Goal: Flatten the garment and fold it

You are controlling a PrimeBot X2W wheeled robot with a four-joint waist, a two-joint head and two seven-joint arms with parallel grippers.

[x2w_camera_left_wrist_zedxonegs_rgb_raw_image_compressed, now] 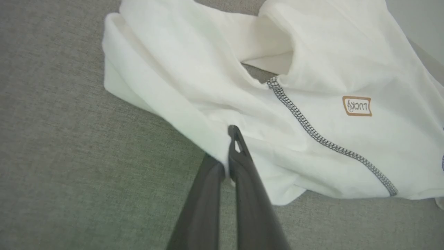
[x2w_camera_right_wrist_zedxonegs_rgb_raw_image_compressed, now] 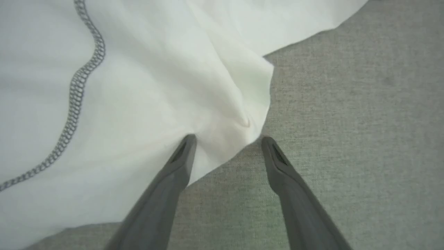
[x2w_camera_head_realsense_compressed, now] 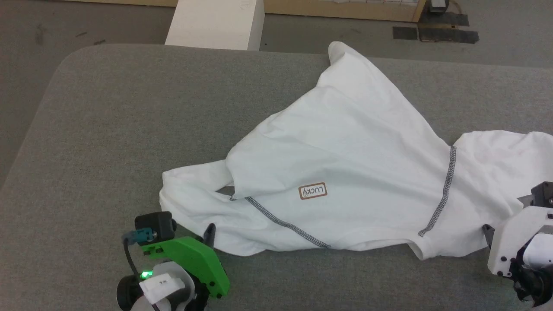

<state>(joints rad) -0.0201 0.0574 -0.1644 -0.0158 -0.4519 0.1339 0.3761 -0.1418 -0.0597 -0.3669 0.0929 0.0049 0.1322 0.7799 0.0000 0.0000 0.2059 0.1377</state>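
left tool point(x2w_camera_left_wrist_zedxonegs_rgb_raw_image_compressed: 226, 152) pinches garment point(x2w_camera_left_wrist_zedxonegs_rgb_raw_image_compressed: 322, 62) edge

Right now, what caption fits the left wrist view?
Left gripper shut on an edge of the T-shirt, crumpled on the grey table.

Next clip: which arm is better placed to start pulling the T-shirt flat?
Left, probably. The left end effector is shut on the near edge of the T-shirt, so it could pull at once. The right end effector stands open astride a fabric corner, gripping nothing.
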